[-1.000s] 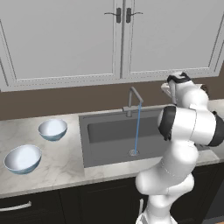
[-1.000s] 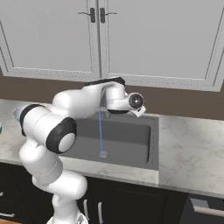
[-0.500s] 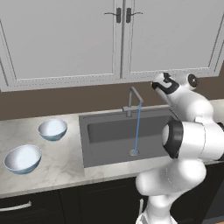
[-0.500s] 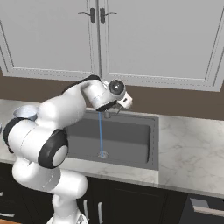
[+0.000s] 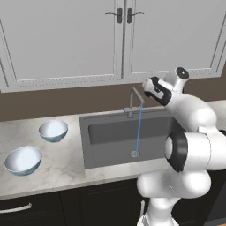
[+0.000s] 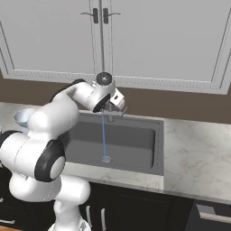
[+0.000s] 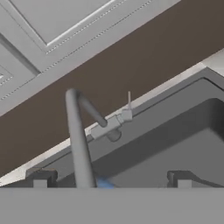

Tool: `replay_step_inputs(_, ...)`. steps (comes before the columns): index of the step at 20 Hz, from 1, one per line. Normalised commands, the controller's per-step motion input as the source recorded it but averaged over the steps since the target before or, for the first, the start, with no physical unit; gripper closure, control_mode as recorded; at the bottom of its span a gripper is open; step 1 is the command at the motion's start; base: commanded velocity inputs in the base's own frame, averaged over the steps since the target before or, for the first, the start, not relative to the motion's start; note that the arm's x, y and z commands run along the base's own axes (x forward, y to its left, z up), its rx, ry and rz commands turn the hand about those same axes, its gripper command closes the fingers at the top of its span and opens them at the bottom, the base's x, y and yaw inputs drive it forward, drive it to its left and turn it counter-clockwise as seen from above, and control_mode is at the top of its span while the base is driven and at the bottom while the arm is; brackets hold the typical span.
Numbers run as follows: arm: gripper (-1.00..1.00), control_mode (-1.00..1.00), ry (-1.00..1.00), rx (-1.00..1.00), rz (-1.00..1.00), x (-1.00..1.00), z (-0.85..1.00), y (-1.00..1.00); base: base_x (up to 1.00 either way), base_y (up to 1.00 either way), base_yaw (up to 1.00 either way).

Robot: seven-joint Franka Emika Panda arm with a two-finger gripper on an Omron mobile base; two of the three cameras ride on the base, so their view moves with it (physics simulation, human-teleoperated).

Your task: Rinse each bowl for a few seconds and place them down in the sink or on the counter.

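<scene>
1. Bench: light marble-patterned stone worktop with a thick pale edge, set above dark cabinets and running left and right of the recess.
2. Sink: dark grey rectangular basin recessed in the bench; round drain in its floor.
3. Faucet: thin, angular, mounted at the far rim; a thin stream of water falls to the drain.
4. Smaller bowl: on the bench left of the sink, far side, upright.
5. Larger bowl: on the bench further left and nearer, apart from the smaller bowl.
</scene>
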Motion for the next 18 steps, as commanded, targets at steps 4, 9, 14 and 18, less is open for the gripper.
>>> replay_step_inputs(4, -1.0, -1.0, 0.32, 0.0, 0.03, 0.0, 0.0, 0.48, 0.0, 0.0, 0.0)
replay_step_inputs(9, -1.0, -1.0, 0.24, 0.0, 0.04, 0.0, 0.0, 0.54, 0.0, 0.0, 0.0)
replay_step_inputs(14, -1.0, -1.0, 0.19, 0.0, 0.04, 0.0, -0.01, 0.57, 0.0, 0.0, 0.0)
replay_step_inputs(18, -1.0, -1.0, 0.15, 0.0, 0.02, -0.01, -0.12, 0.58, 0.0, 0.0, 0.0)
